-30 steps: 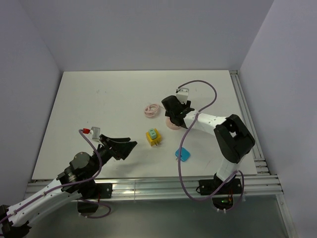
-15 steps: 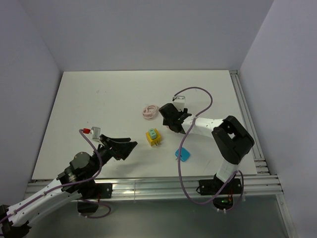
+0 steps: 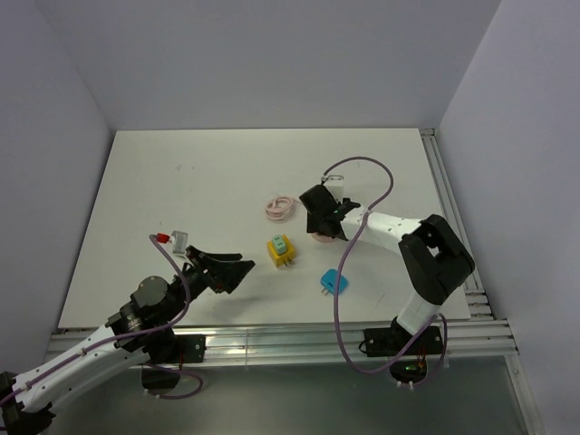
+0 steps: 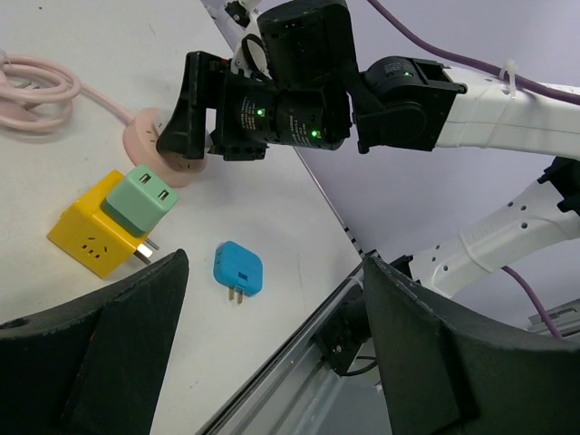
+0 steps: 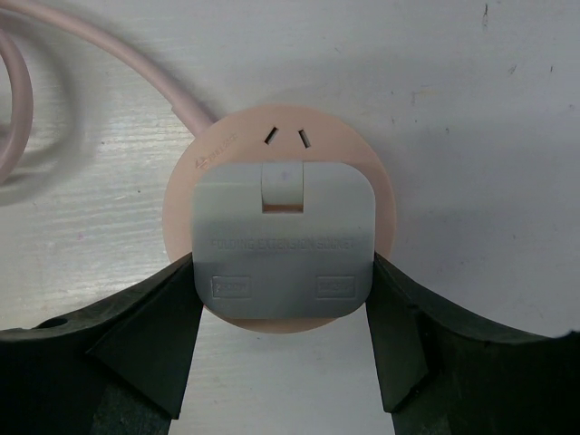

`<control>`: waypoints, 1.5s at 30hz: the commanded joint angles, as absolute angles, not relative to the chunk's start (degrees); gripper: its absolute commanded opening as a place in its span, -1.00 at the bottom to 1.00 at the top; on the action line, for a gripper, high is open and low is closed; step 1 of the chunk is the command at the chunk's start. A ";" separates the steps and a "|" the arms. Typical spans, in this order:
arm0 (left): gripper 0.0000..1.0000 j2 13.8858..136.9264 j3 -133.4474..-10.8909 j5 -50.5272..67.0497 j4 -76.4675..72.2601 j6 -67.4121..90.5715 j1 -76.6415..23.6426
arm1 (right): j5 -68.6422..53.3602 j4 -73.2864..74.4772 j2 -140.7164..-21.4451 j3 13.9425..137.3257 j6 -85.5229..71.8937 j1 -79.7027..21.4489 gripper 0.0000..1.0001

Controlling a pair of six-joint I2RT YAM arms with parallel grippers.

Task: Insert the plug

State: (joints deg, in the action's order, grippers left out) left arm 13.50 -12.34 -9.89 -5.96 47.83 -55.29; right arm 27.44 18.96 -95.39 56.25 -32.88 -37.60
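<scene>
A grey plug (image 5: 284,240) sits flat against the face of a round pink socket (image 5: 281,154); its prongs are hidden. My right gripper (image 5: 284,299) is shut on the grey plug, one finger on each side. From above, the right gripper (image 3: 322,217) covers the plug over the pink socket (image 3: 319,238). The socket (image 4: 145,136) also shows in the left wrist view, under the right gripper (image 4: 186,136). My left gripper (image 3: 237,272) is open and empty, hovering near the table's front left; it also shows in its own wrist view (image 4: 272,267).
A yellow cube socket (image 3: 277,256) with a green adapter (image 3: 281,244) plugged in stands mid-table. A blue plug (image 3: 333,283) lies to its right near the front. The pink cable coil (image 3: 279,207) lies behind. Rails run along the front and right edges.
My right gripper has shifted slightly right and toward the front over the pink socket, and the pink cable coil has moved a little with it. The left gripper has barely moved.
</scene>
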 commanded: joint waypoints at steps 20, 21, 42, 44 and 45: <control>0.69 15.91 -11.87 -7.82 -9.84 49.13 -55.46 | 23.64 19.69 -91.85 58.18 -29.36 -36.30 0.13; 0.70 15.82 -11.78 -7.82 -10.02 49.30 -55.46 | 23.73 20.04 -91.67 58.79 -29.09 -36.21 0.23; 0.72 13.45 -11.95 -8.52 -7.65 48.78 -55.46 | 23.20 21.00 -90.00 60.38 -29.80 -36.12 0.55; 0.72 13.62 -12.13 -8.61 -7.56 48.78 -55.46 | 22.33 21.97 -90.52 61.34 -29.27 -36.12 0.58; 0.72 13.62 -12.13 -8.61 -7.65 48.78 -55.46 | 22.06 22.32 -90.88 61.78 -28.66 -36.21 0.59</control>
